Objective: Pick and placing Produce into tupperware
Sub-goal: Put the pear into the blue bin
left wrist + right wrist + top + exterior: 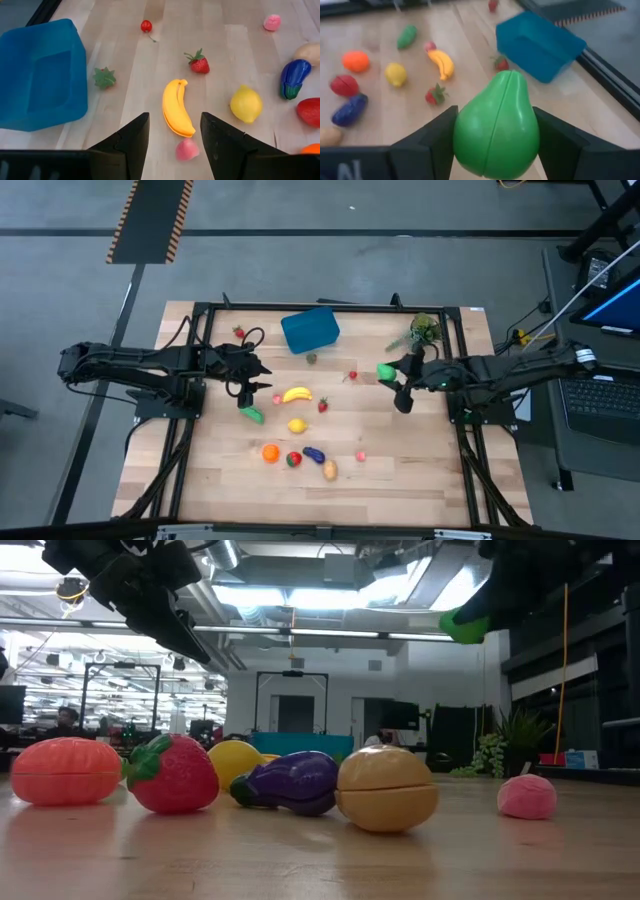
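High view: box [311, 330] = landmark, sits empty as far as seen. R gripper [388, 372] just right of box, a bit nearer the table front, fingers clamped on green pear [386, 370]. L gripper [262, 383] left-front of box, above banana [297, 394]; nothing in it. Plant sprig [424, 330] right of box, not produce.
Progress: judged early. No piece in box yet; pear is first on its way. Left on table: banana, lemon [297, 425], orange [270, 452], cucumber [252, 414], eggplant [314, 454], potato [329, 470], strawberries, small pink bits, all front of box but one strawberry left of it.
Low view: row of produce close up: orange [66, 771], strawberry [172, 774], lemon [235, 764], eggplant [288, 782], potato [387, 788], pink ball [526, 796]. Pear [462, 625] held high, off the table. Box seen far back, behind lemon and eggplant.
L wrist: fingers [131, 142] half apart, empty, astride banana [177, 107] end; pink piece [187, 149] between them lower down. Box [41, 72] near, small green star-shaped piece [104, 78] just beside its wall.
R wrist: pear [496, 130] fills the gap between fingers [437, 136], held firm. Box [539, 45] ahead, open top clear.
In the way: strawberry [501, 63] just beside box's near wall; nothing blocks pear's drop, I judge. Arms well apart.
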Motion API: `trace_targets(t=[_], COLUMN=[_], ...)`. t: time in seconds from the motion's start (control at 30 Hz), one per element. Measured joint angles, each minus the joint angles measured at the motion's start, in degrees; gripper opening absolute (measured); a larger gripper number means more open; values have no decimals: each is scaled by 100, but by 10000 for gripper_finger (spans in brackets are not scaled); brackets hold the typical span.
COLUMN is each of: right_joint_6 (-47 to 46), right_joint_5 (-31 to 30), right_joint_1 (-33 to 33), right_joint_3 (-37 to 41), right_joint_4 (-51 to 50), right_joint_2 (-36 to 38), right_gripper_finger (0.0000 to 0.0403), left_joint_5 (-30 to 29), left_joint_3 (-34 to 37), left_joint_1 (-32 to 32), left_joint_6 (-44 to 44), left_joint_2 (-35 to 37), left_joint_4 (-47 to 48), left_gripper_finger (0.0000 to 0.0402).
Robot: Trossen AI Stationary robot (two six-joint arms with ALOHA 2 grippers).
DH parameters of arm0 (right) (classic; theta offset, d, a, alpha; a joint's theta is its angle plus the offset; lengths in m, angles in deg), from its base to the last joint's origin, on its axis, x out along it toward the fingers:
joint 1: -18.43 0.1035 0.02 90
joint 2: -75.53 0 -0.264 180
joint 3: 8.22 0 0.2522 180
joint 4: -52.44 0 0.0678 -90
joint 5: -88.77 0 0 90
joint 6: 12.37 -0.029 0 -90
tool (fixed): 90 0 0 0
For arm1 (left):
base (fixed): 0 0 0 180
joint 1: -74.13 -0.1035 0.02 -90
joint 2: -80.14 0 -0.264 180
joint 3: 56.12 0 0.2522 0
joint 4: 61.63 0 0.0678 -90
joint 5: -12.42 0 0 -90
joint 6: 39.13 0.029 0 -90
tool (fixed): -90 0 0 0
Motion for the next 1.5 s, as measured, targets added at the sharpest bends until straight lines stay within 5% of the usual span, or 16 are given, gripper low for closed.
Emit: trace_targets(t=[0.27,0.77,1.5], right_joint_6=[314,1107,1411], right_joint_5=[375,1246,2227], right_joint_1=[-2,-4,-120], right_joint_3=[1291,2623,3204], right_joint_4=[1392,2846,3740], right_joint_2=[1166,2564,2884], right_gripper_finger=[224,224,224], left_joint_5=[-531,-544,-550], left_joint_3=[0,0,0], left_joint_1=[0,2,2], left_joint_6=[-2,-13,-46], left_joint_2=[0,0,0], left_joint_4=[0,-21,-29], left_gripper_finger=[170,170,170])
